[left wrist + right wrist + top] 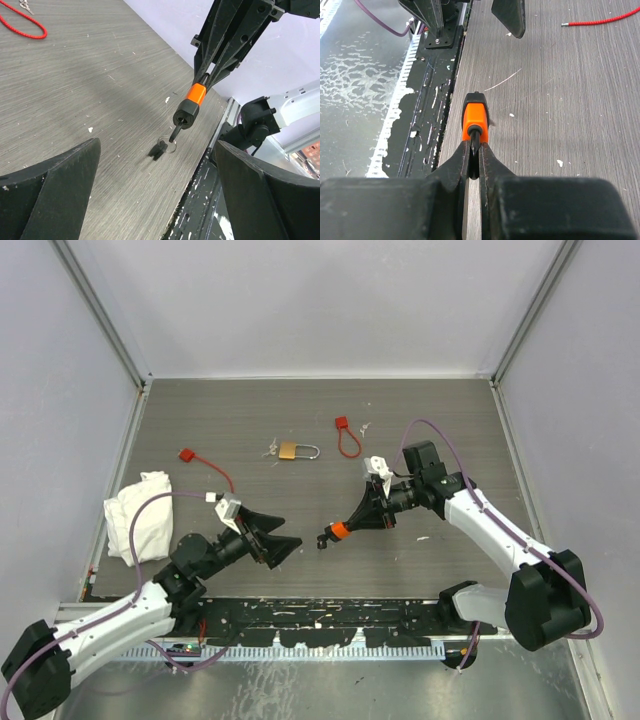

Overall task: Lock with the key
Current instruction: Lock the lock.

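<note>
Gripping a stubby orange-and-black cylinder [191,103] between tightly closed fingers, the right gripper [350,527] points leftward and down at the near-middle of the grey wood-grain table [230,410]. The cylinder has a bright orange band next to the fingers and a black end aimed at the tabletop. From that black end a small dark piece runs down to a thin silver ring. There is the key [160,148], a tiny bunch with dark heads. Whether the bunch touches the surface cannot be told. In the right wrist view it is hidden beneath the cylinder.

The left gripper [290,534] faces it from the left, its two broad black fingers spread wide and grasping nothing. The key is just beyond the gap between them, apart from both.

Farther back, near the table's middle, a small brass padlock [297,451] with a silver shackle lies flat. Just to its right is a looped red cord [341,423] with a red tag. Well to the left lie a second tagged red cord [186,454] and, by the left edge, a crumpled white cloth [140,515].
</note>
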{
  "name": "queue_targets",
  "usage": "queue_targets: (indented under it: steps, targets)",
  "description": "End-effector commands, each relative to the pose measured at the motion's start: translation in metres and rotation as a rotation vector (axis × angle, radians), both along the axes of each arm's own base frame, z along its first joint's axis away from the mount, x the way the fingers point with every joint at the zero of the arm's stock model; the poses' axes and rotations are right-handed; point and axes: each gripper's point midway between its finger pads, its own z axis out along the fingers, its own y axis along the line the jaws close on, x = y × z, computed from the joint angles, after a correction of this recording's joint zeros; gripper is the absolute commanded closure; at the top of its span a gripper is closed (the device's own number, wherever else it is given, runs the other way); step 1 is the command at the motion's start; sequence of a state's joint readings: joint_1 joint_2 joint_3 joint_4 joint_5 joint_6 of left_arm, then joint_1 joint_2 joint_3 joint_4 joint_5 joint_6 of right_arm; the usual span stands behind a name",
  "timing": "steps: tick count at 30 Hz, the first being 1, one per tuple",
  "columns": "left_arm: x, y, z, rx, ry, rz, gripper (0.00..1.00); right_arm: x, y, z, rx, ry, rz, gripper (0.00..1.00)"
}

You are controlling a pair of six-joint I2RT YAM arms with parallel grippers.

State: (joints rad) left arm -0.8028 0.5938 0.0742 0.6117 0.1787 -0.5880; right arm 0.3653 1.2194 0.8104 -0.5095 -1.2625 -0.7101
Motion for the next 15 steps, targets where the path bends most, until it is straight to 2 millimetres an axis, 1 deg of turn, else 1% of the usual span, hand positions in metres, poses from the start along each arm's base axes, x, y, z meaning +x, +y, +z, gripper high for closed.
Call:
queue_targets:
  steps: [1,15]
  targets:
    - [0.002,0.000,0.009,-0.043,0.021,0.009,0.02,0.001,0.003,0.029,0.077,-0.073,0.037,0.99]
    - [0.000,-0.014,0.010,-0.064,0.090,-0.045,0.01,0.000,0.003,0.029,0.081,-0.072,0.039,0.99]
